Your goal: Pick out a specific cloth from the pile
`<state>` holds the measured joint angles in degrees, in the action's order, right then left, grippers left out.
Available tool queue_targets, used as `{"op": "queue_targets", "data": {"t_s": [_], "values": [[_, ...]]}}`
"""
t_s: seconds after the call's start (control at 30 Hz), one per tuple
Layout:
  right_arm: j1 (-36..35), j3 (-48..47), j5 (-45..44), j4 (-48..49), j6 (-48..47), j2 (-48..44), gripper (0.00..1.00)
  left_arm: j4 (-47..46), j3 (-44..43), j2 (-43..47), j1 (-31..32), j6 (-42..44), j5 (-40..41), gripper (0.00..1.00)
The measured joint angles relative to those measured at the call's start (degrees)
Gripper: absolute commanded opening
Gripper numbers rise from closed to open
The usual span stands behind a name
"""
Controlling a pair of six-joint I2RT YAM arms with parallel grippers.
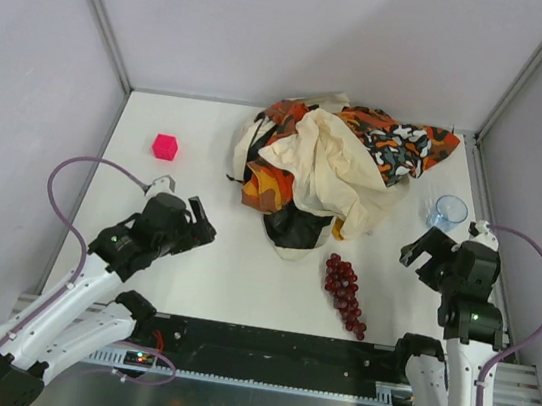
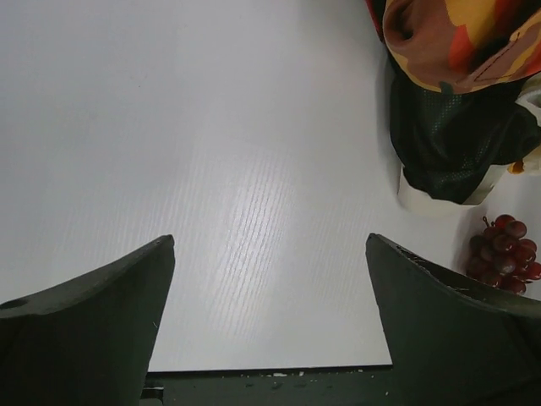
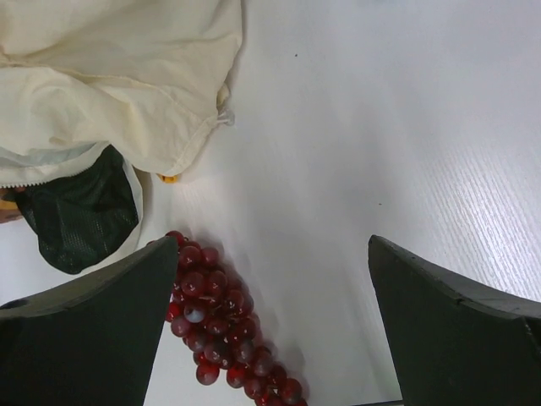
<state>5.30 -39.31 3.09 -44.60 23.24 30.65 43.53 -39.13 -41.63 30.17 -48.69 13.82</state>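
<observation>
The pile point(image 1: 327, 165) lies at the back middle of the table: a cream-beige cloth on top, an orange-black-white camouflage cloth point(image 1: 401, 141) under it, and a black cloth point(image 1: 293, 228) at the near edge. The plain mustard cloth is almost wholly hidden. Only a tiny yellow bit point(image 3: 169, 178) peeks from under the cream hem. My left gripper point(image 1: 203, 222) is open and empty over bare table, left of the pile; the left wrist view shows it point(image 2: 270, 254) with the black cloth point(image 2: 456, 135) ahead right. My right gripper point(image 1: 424, 250) is open and empty, right of the pile point(image 3: 272, 254).
A bunch of red grapes point(image 1: 344, 292) lies just in front of the pile, beside my right gripper's left finger in the right wrist view point(image 3: 224, 330). A pink cube point(image 1: 165, 146) sits at the back left. A clear blue cup point(image 1: 447, 212) stands at the right edge.
</observation>
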Motion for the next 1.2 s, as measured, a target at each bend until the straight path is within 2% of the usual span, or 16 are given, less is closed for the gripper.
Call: {"op": "queue_targets", "data": {"t_s": [0.3,0.4,0.5,0.53,0.63,0.7,0.77,0.97,1.2], "values": [[-1.8,0.1,1.7,3.3,-2.1,-2.4,0.99,0.7,0.0,-0.2,0.0,-0.6,0.2,1.0],[-5.7,0.1,1.8,5.1,-2.8,-2.0,0.99,0.7,0.0,-1.7,0.0,-0.9,0.2,1.0],[-14.0,0.1,-2.6,9.1,-4.9,1.1,0.99,0.7,0.0,-4.2,0.0,-0.9,0.2,1.0],[-22.0,0.1,-5.6,11.3,-6.5,3.5,0.99,0.7,0.0,-5.1,0.0,-0.9,0.1,1.0],[-36.5,0.0,-13.3,18.6,-14.4,13.2,0.99,0.5,0.0,-7.0,0.0,-0.9,0.0,1.0],[-43.9,-0.8,-17.4,24.3,-22.3,21.5,0.99,0.3,0.0,-7.9,0.0,-0.9,0.0,1.0],[-47.8,-3.0,-18.1,28.4,-29.5,30.4,0.99,0.1,0.0,-8.4,0.0,-0.9,0.0,1.0],[-51.3,-19.2,-15.1,31.7,-48.7,56.3,0.99,-0.4,0.0,-8.4,0.0,-0.8,-0.4,1.0],[-51.1,-27.8,-14.2,32.2,-60.9,73.0,1.0,-0.9,0.5,-6.8,0.0,-0.8,-0.5,1.0]]}}
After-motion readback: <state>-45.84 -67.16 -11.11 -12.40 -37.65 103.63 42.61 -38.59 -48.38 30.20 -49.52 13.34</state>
